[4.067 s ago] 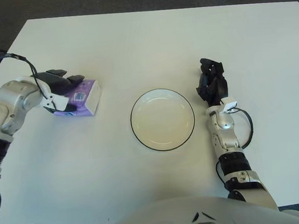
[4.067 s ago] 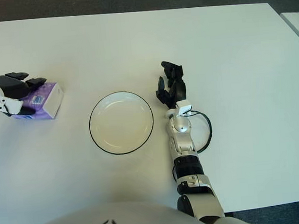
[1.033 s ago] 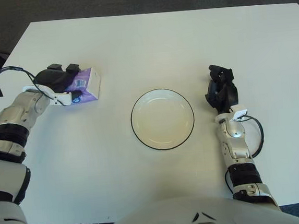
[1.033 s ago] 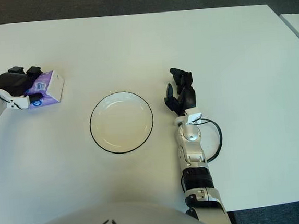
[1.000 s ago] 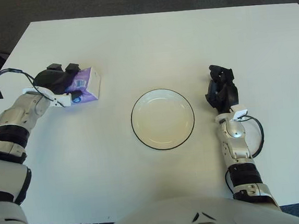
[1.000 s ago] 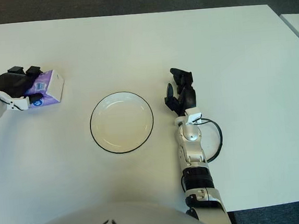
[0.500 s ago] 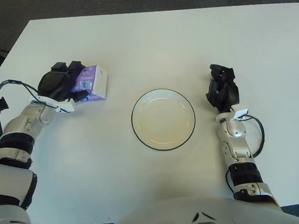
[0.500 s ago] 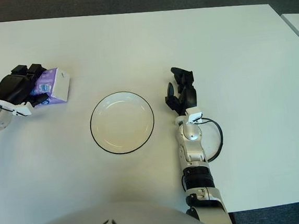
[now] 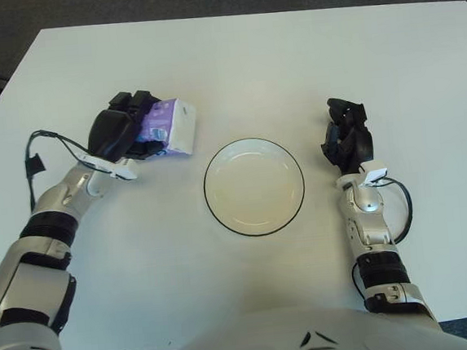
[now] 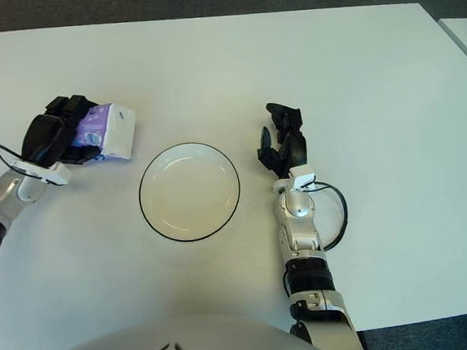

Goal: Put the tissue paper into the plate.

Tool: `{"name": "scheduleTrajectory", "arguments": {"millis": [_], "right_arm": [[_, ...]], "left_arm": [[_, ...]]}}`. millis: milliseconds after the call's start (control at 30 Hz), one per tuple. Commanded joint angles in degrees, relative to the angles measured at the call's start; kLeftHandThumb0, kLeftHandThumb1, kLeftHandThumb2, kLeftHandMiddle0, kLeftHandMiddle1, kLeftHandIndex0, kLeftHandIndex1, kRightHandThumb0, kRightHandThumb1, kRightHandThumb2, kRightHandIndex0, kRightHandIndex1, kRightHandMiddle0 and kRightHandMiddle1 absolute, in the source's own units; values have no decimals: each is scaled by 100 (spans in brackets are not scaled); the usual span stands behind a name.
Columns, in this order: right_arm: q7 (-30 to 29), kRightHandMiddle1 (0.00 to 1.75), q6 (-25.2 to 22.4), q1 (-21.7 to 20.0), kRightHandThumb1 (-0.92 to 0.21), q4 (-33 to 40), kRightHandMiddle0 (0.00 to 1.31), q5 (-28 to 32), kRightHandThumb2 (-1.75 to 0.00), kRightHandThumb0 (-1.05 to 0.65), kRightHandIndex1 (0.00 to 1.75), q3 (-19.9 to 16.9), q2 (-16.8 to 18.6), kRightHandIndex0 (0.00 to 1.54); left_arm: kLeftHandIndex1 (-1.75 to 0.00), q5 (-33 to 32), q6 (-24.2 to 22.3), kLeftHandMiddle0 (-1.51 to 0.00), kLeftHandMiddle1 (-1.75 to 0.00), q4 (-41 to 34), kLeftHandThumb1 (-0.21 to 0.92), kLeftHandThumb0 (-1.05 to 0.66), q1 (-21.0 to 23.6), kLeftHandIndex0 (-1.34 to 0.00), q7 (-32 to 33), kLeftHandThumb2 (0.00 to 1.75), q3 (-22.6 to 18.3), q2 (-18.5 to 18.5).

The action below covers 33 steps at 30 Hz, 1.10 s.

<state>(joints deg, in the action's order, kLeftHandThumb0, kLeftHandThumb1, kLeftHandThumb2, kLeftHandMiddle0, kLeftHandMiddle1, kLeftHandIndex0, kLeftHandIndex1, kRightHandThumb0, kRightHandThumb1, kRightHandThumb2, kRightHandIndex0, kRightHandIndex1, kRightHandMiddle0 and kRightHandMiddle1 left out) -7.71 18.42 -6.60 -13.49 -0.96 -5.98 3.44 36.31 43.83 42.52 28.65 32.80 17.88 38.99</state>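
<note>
right robot hand (image 9: 345, 132) at 3 o'clock of the plate (image 9: 254, 186), forearm running up from the near edge, fingers loosely curled and upright, holding nothing; contact with the white tabletop (image 9: 289, 64) unclear. plate sits mid tabletop, white with dark rim, nothing in it. left robot hand (image 9: 121, 134) at 10 o'clock of the plate, forearm angled in from the near left, wrist cable trailing. its black fingers are wrapped over the tissue paper (image 9: 171, 127), a purple-and-white pack, gripping it from the left side. pack's white end points toward the plate, just beside the rim, not over it. whether the pack is lifted or touching the tabletop can't tell.
</note>
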Motion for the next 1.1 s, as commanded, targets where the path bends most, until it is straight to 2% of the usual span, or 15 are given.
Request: {"name": "scheduleTrajectory", "arguments": {"millis": [0,300,533,733,1067], "right_arm": [[-26,117,-538,492,-92,-635,1,70,-71,-52,53,-58,30,26],[9,116,-556,480,-92,-666,0,88,-71,-53,53,-51,28,25],[38,115,-494,469,-92,-738,0,111,-70,-52,53,-64,31,26],[46,116,-446,474,-92,-802,0,109,-70,-52,54,-70,27,26],[37,114,-413,477,-92,-859,0,102,-69,-53,54,-62,49,26]], "left_arm": [[-175,-34,69,-120,-175,-119,43,-44,-85,-53,113,118,-183,-104],[-175,-121,157,-123,-175,-177,42,-45,-1,-53,-15,119,-415,-332],[-175,-551,71,-123,-175,-165,41,-45,437,-54,-570,120,-622,-544],[-175,-530,-151,-123,-175,85,41,-45,1078,-54,-1059,120,-682,-421],[-175,-22,-502,-123,-175,262,39,-45,1641,-55,-1286,122,-539,-76]]}}
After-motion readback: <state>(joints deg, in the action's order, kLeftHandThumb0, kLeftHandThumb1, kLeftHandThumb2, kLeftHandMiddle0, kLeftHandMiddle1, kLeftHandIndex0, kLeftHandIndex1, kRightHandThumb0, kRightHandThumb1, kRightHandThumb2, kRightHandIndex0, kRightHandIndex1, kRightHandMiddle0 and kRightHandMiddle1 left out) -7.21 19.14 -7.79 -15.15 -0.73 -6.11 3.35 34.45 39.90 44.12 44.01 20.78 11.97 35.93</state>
